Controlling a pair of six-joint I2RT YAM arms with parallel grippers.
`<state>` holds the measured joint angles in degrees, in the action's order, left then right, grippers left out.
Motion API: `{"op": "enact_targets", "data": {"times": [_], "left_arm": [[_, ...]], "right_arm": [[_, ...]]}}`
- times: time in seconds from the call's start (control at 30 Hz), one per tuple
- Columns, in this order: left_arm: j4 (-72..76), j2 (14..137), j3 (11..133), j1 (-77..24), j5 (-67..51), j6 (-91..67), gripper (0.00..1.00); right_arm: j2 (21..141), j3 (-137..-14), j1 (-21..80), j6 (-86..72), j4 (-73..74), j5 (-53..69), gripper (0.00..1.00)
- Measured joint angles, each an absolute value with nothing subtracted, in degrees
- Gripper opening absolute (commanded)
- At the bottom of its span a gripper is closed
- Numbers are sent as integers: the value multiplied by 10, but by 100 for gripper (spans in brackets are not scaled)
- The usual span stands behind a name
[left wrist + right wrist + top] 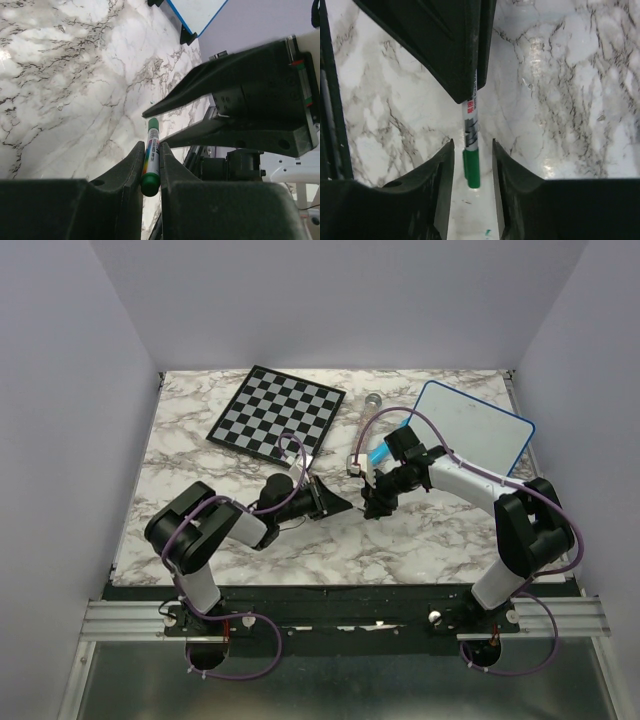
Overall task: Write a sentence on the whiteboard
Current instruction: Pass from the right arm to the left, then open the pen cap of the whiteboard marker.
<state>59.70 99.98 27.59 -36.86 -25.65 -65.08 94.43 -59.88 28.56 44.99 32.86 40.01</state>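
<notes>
One whiteboard (470,425) lies at the table's (190,455) 1 o'clock corner, with no writing visible on it. Your left end effector (151,145) is clamped on a green marker (151,160). Your right end effector (473,142) stands part open, straddling the marker's green end without contact. Judged step: uncapping or handover. Next, close the right squarely on that end.

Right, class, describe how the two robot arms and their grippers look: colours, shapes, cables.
Both the left arm and right arm have chunky black joints joined by white links. Purple cables loop from each base along the arm. The left gripper and right gripper carry matte black fingers tapering to blunt tips.
</notes>
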Motion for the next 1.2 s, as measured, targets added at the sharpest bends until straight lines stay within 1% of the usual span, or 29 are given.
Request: {"op": "enact_targets", "data": {"times": [0.03, 0.13, 0.3, 0.37, 0.4, 0.5, 0.53, 0.63, 0.7, 0.8, 0.83, 0.9, 0.97, 1.0, 1.03, 1.1, 1.2], "left_arm": [[594, 995, 274, -369, -257, -640, 0], [572, 957, 259, -369, -256, -597, 0], [565, 875, 227, -370, -256, -532, 0], [569, 861, 220, -370, -259, -517, 0], [571, 858, 218, -370, -262, -512, 0], [578, 858, 213, -370, -268, -506, 0], [582, 858, 211, -370, -270, -506, 0], [597, 859, 211, -371, -276, -506, 0], [607, 860, 211, -372, -278, -506, 0], [615, 860, 211, -373, -283, -506, 0], [616, 860, 211, -374, -288, -507, 0], [617, 860, 211, -376, -295, -507, 0], [616, 861, 211, -380, -299, -506, 1], [616, 861, 211, -380, -302, -506, 14], [616, 861, 211, -380, -305, -506, 18], [616, 862, 211, -380, -310, -506, 25], [617, 865, 212, -380, -322, -504, 29]], "right_arm": [[944, -600, 286, 449, 330, 401, 64], [935, -603, 285, 449, 334, 411, 75], [900, -604, 285, 451, 347, 458, 75], [898, -608, 286, 451, 350, 481, 73], [899, -608, 286, 451, 351, 490, 71], [903, -609, 286, 450, 358, 518, 60], [905, -609, 286, 450, 360, 527, 53], [912, -612, 286, 450, 367, 549, 47], [919, -618, 287, 450, 373, 558, 44], [930, -625, 293, 451, 375, 565, 22], [932, -627, 295, 450, 375, 564, 9], [936, -628, 296, 450, 376, 563, 2], [936, -628, 296, 448, 381, 562, 1], [936, -628, 296, 448, 382, 562, 1], [936, -628, 297, 450, 384, 562, 1], [936, -630, 297, 455, 391, 562, 1], [936, -633, 299, 468, 405, 560, 1]]}}
